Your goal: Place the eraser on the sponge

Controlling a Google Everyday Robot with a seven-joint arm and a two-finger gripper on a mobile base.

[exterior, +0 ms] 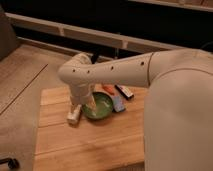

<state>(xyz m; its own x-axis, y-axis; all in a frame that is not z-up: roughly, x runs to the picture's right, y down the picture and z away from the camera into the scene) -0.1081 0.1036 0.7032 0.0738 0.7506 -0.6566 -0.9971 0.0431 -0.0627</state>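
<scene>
White arm [115,70] reaching in from the right, bending at the elbow and dropping straight down, and the pincer [74,114] sits well above the desk [85,145], its tip clear of the wood. Open or closed? I cannot tell from this angle, nor whether it has hold of anything.

Just to its right in the picture is the green bowl [100,107], its rim well below the wrist. On the bowl's other side lies the sponge [118,103], blue-grey and flat, touching the rim or very nearly. Behind the sponge, toward the desk's back edge, there's the eraser [124,92], a black bar lying at a slant, with the bowl and the arm between it and the pincer. It seems to meet the sponge's back corner, though that's hard to call. Beside it is a small orange piece [107,88], tucked under the forearm.

Now the room. A strip of bare wood runs between the pincer and the desk's left edge, and the front half of the desk lies open, plank after plank down to the near edge. The right side is hidden behind the robot's big white body [180,115]. Beyond the left edge, pale floor [20,100].
</scene>
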